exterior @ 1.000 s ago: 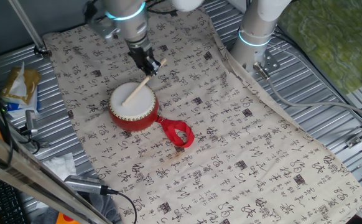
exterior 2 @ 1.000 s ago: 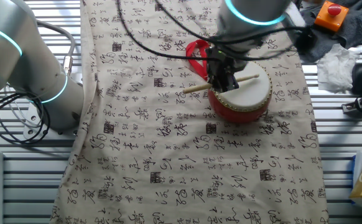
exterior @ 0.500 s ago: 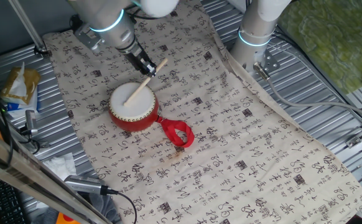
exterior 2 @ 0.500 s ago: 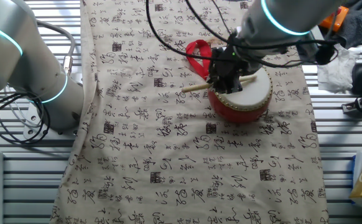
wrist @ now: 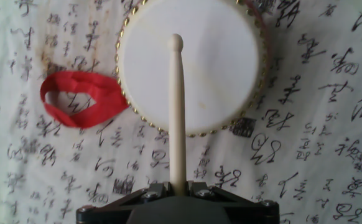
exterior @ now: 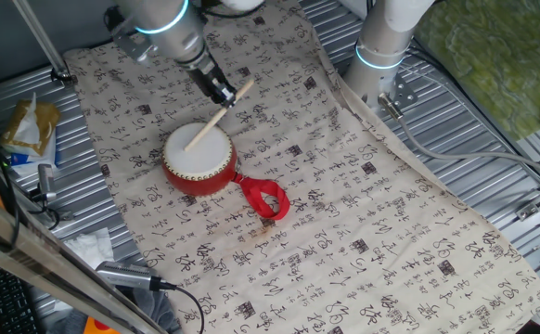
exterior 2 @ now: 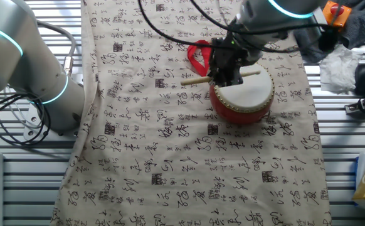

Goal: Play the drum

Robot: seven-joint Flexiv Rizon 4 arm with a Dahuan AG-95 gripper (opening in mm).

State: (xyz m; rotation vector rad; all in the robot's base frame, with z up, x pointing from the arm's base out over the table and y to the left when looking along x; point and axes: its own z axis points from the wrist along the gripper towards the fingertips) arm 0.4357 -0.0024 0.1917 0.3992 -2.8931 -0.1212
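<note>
Gripping the thin wooden stick (wrist: 177, 112) near its butt end, the hand (exterior: 222, 93) hovers just beyond the far rim of the drum (exterior: 199, 158), its jaws clamped on the shaft so that the stick slants down over the white skin. The drum sits on the patterned cloth (exterior: 363, 213) that covers the desk, with its red ribbon loop (exterior: 265, 199) trailing off to one side. In the hand view the rounded tip lies over the head near its middle, but whether it is touching the skin or held just above it cannot be told; in the other fixed view the stick (exterior 2: 220, 78) looks close to level and clear of the head.

As a judgement, the playing is under way: the stick is grasped and aimed, the drum is in place, and what is left is more strokes on the skin.

Against the frame half a second back, the hand has risen and drawn slightly away from the drum, and the stick's tip has lifted with it. The drum and ribbon have not shifted.
</note>
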